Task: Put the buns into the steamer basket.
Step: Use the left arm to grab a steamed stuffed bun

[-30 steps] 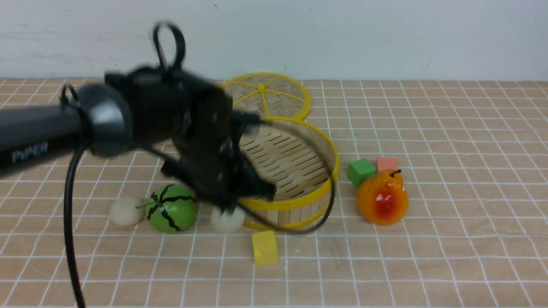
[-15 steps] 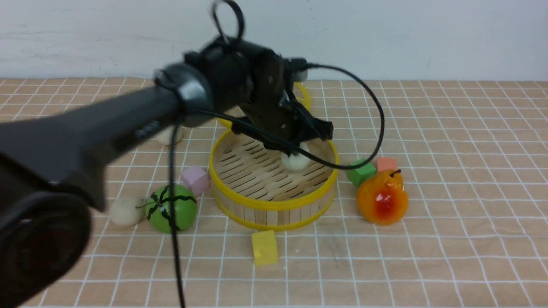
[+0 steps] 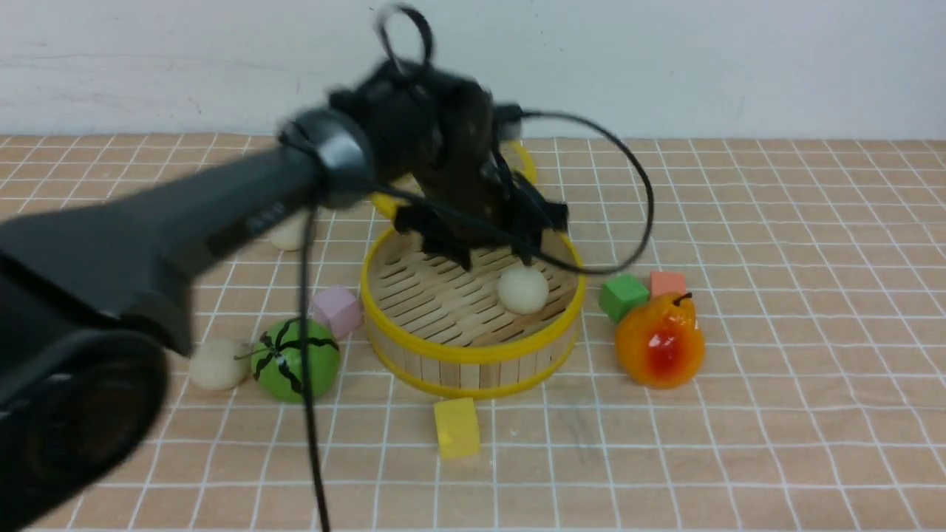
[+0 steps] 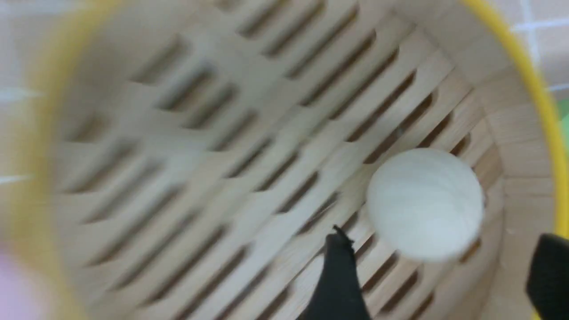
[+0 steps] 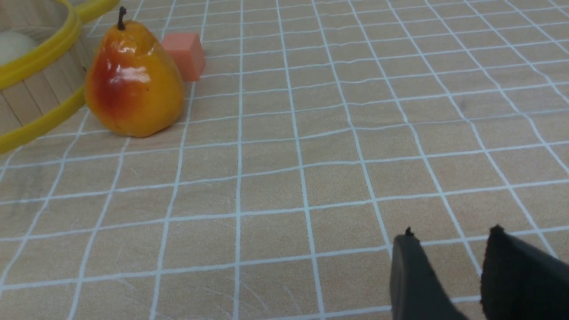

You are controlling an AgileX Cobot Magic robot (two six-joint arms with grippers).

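The round bamboo steamer basket (image 3: 473,353) stands mid-table, and one cream-white bun (image 3: 522,290) lies loose on its slatted floor near the right wall. My left gripper (image 3: 491,247) hovers just above that bun, open, its black fingers apart on either side and holding nothing. The left wrist view shows the same bun (image 4: 424,208) on the basket floor (image 4: 213,178), between the spread jaws of the left gripper (image 4: 441,235). Another bun (image 3: 216,364) sits left of the green watermelon toy (image 3: 297,360). A third bun (image 3: 290,233) lies behind my left arm. My right gripper (image 5: 451,233) hangs low over bare table, slightly open and empty.
The woven lid (image 3: 522,161) lies behind the basket, mostly hidden by my arm. A pink cube (image 3: 336,310) sits left of the basket and a yellow cube (image 3: 457,427) in front. A pear toy (image 3: 660,341), a green cube (image 3: 623,295) and an orange cube (image 3: 667,282) are to its right.
My left gripper lifted a bun from beside the watermelon toy, carried it over the basket and opened. The bun now lies free on the basket floor.
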